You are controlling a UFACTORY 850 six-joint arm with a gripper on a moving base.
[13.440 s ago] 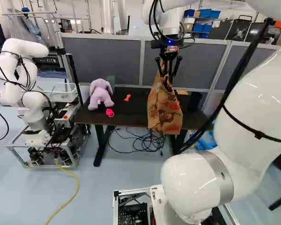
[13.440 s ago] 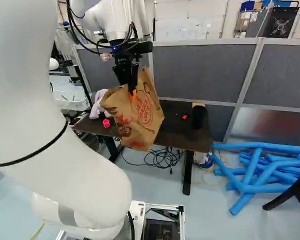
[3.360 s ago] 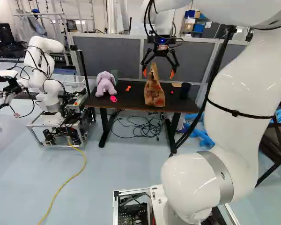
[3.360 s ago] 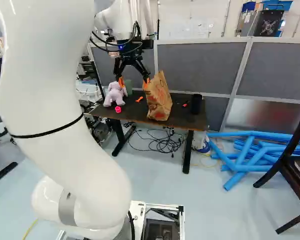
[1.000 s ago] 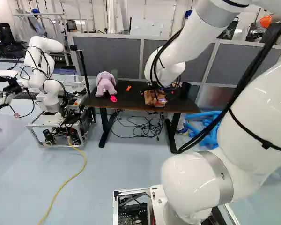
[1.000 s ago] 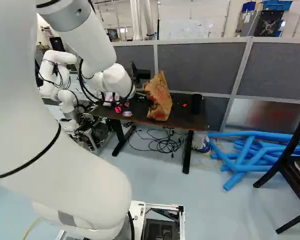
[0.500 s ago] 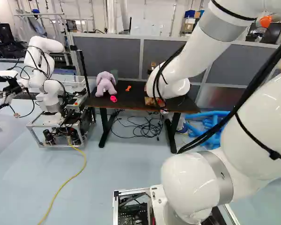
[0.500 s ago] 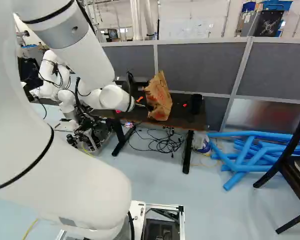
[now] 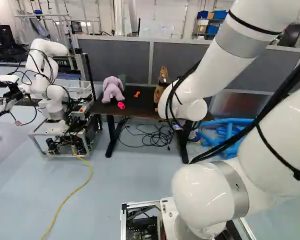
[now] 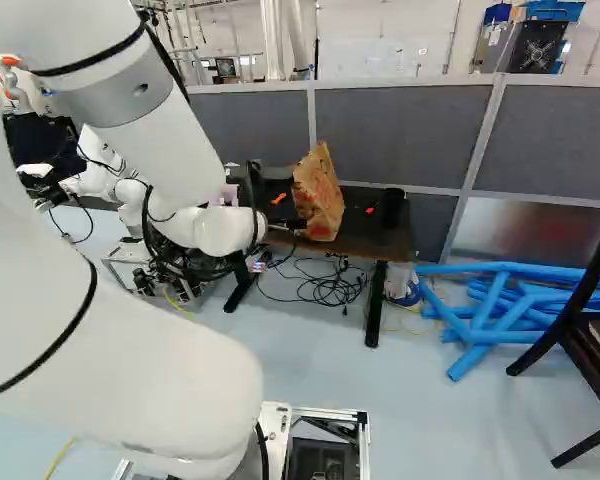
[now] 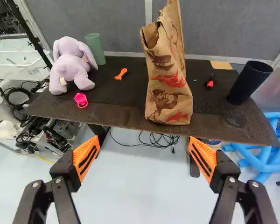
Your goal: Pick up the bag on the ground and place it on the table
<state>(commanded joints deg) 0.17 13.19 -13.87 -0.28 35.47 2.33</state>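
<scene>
On the table (image 11: 116, 109), see the paper bag (image 11: 170, 88), upright, with contents hidden. Stands ahead of the gripper (image 10: 286, 226), with fingers (image 11: 86, 156) spread wide.

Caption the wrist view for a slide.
Open gripper facing a table where a paper bag stands between a lilac plush toy and a black cylinder.

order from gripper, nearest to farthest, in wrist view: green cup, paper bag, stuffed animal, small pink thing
1. Paper bag: ahead of gripper, by table's front edge
2. Small pink thing: near that edge
3. Stuffed animal: behind the pink thing
4. Green cup: behind the stuffed animal
</scene>
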